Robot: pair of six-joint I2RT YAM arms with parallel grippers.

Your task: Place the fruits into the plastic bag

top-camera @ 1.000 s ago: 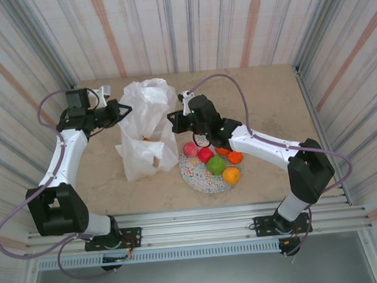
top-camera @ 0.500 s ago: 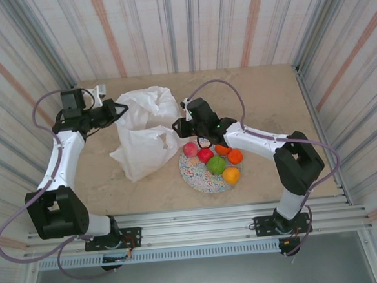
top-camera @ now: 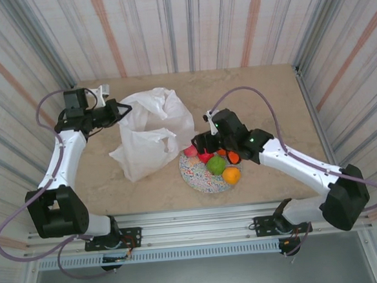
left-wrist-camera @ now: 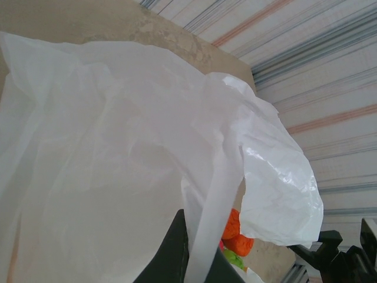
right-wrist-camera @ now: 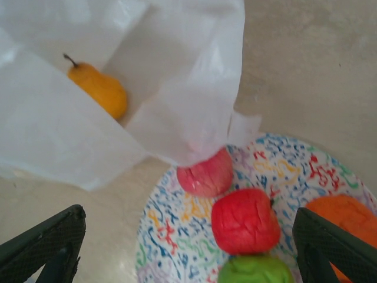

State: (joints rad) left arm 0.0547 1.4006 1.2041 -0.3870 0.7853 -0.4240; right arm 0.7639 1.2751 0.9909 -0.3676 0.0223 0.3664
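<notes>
1. While the left gripper (left-wrist-camera: pixel 197 262) clamps the bag (left-wrist-camera: pixel 118 147) by its handle, the right gripper (right-wrist-camera: pixel 188 236) hangs wide open.
2. A red fruit (right-wrist-camera: pixel 244 221) sits below and between its jaws, on the plate (right-wrist-camera: pixel 283 171).
3. Next, likely: lower, close, lift.

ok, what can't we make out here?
Plastic bag contents: top view, crinkled film hides them; right wrist view catches one yellow-orange fruit, anything else is behind folds.
Pink fruit: right wrist view, bag flap covers its top.
Green fruit: right wrist view, cut by bottom edge.
Orange fruit: same view, cut by right edge.
</notes>
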